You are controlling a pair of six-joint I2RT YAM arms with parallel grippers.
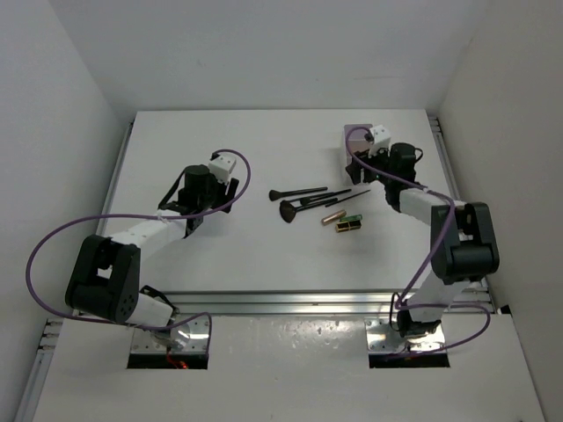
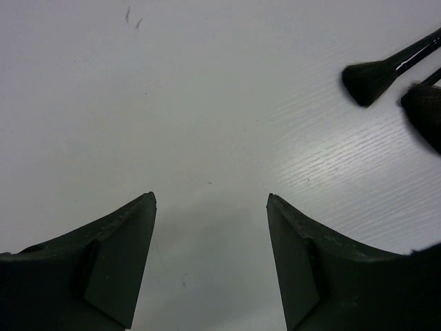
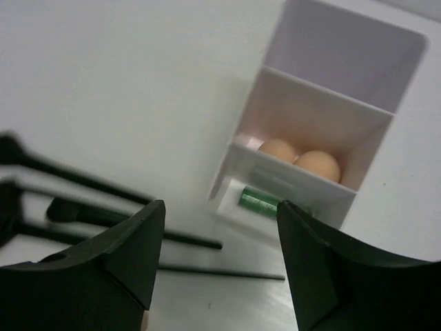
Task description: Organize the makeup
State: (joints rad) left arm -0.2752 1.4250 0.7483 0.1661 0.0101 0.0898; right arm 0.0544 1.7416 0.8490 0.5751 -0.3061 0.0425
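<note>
Sorting looks partly done. The compartment box (image 3: 406,48) holds two peach sponges (image 3: 301,158) in its middle compartment and one green tube (image 3: 260,201) in the compartment nearest the camera, while its far compartment shows nothing inside. The right gripper (image 3: 220,207) hangs just in front of the box with its fingers apart and nothing between them. I judge this to be the stage of filling the box one item at a time.

Outside the box, on its near-left side, lie the black brushes (image 1: 303,198), and the small tubes (image 1: 345,223) lie just nearer than they do. The left gripper (image 2: 210,200) hovers well to the left of the box, beyond the brush heads, with its fingers spread over bare table and gripping nothing.

The next move probably calls for the right arm to swing away from the box to the loose tubes, line its fingers across one of them and close. The thin brushes lie close together and may need picking singly.

The table (image 2: 207,103) is white with a faint grain. Plain white walls enclose it, and a metal rail runs along its near edge.
</note>
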